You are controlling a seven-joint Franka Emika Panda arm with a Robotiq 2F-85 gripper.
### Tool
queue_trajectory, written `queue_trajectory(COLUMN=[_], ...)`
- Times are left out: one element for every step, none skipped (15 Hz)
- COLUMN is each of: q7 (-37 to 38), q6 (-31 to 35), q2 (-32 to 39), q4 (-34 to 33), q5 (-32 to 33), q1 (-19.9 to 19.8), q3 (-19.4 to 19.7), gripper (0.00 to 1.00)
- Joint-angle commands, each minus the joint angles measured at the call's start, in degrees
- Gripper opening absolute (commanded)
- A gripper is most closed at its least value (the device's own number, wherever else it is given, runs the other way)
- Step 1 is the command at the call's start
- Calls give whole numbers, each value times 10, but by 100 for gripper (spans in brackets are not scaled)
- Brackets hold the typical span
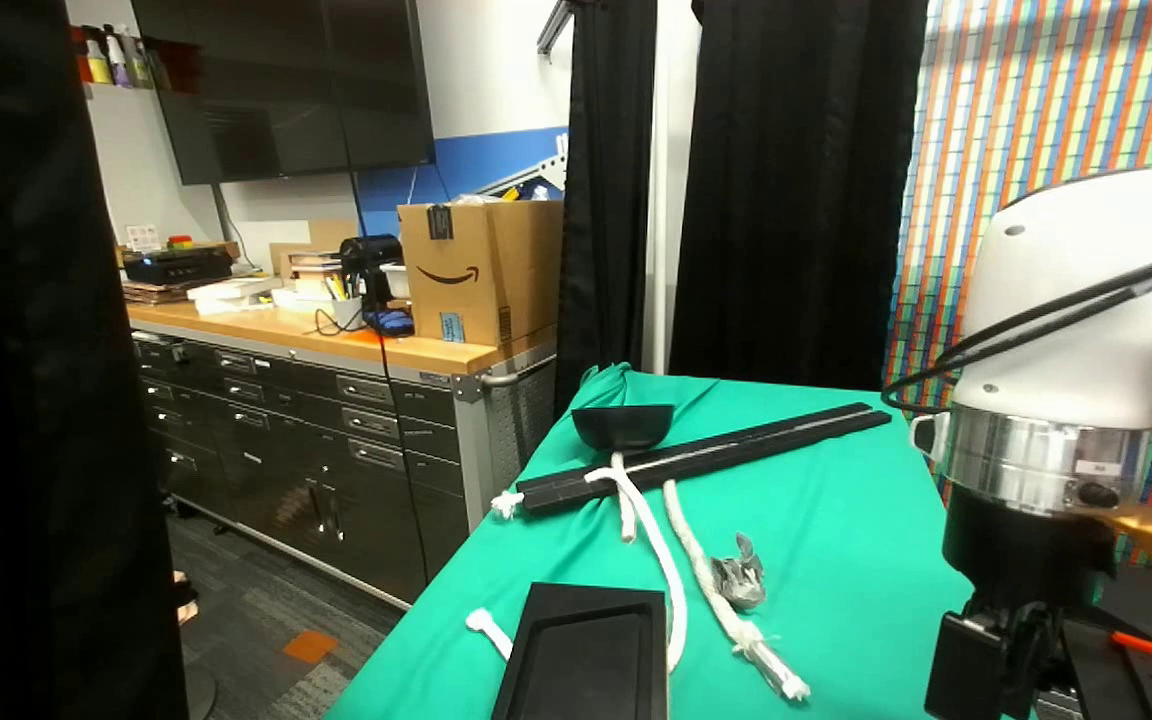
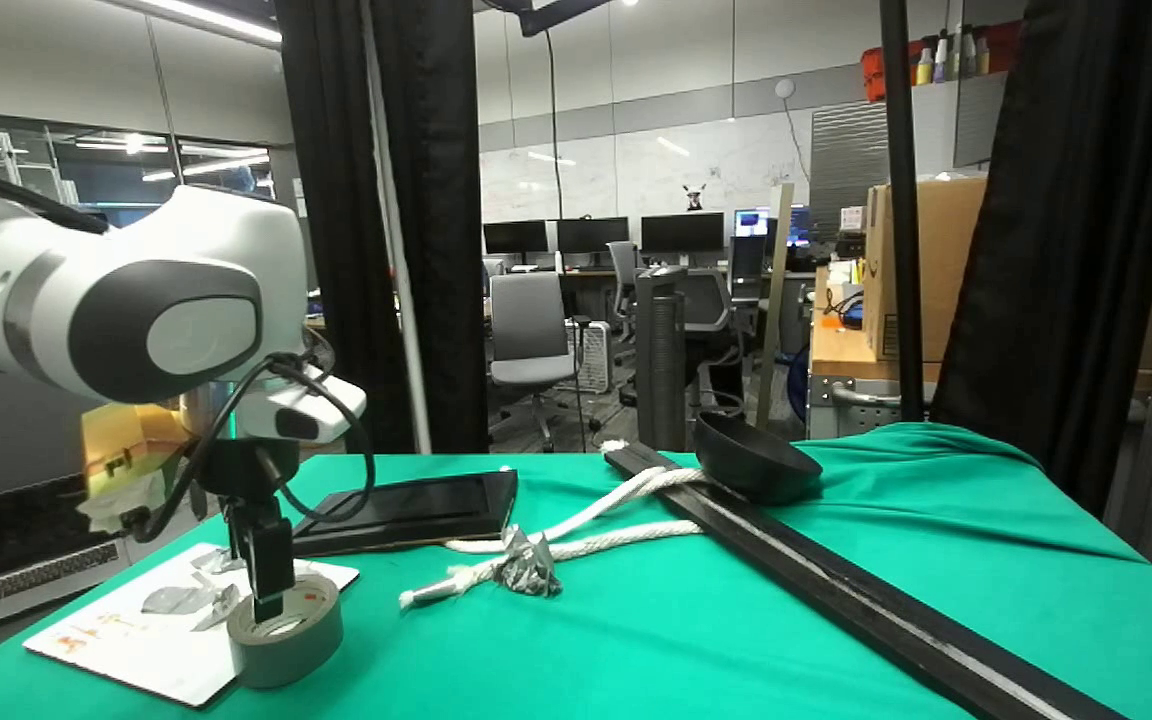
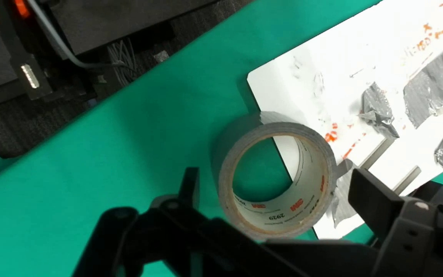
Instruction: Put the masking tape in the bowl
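The masking tape (image 2: 298, 645) is a squat grey roll lying flat at the near left in an exterior view. In the wrist view the tape (image 3: 292, 204) shows its pale inner core. It lies partly over the edge of a white board. My gripper (image 3: 279, 184) is open, one finger on each side of the roll with gaps visible. The gripper (image 2: 271, 590) hangs close above the roll, and the gripper (image 1: 986, 670) also shows at the lower right, where the tape is out of view. The dark bowl (image 1: 624, 428) stands at the table's far end; the bowl (image 2: 756, 465) looks tilted there.
A long black stick (image 2: 836, 590) lies near the bowl. White ropes (image 2: 626, 541) and a crumpled grey tape piece (image 2: 528, 568) lie mid-table. A flat black slab (image 1: 586, 660) lies between tape and bowl. The white board (image 2: 176, 640) carries tape scraps.
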State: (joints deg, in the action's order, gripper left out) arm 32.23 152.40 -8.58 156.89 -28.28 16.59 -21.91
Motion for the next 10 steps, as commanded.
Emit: queue_trajectory(q7=[22, 22, 23, 26, 26, 27, 27, 32, 33, 36], q6=[68, 87, 103, 120, 130, 142, 152, 159, 164, 167], q2=[46, 58, 68, 78, 85, 93, 99, 104, 108, 111], q4=[-4, -4, -5, -6, -7, -6, -6, -3, -1, 1], q5=[10, 11, 14, 19, 22, 27, 32, 45, 55, 67], q1=[9, 9, 9, 7, 7, 6, 5, 4, 3, 2], q3=[1, 3, 5, 7, 10, 13, 17, 21, 27, 33], gripper=[100, 100, 100, 100, 100, 100, 100, 100, 100, 100])
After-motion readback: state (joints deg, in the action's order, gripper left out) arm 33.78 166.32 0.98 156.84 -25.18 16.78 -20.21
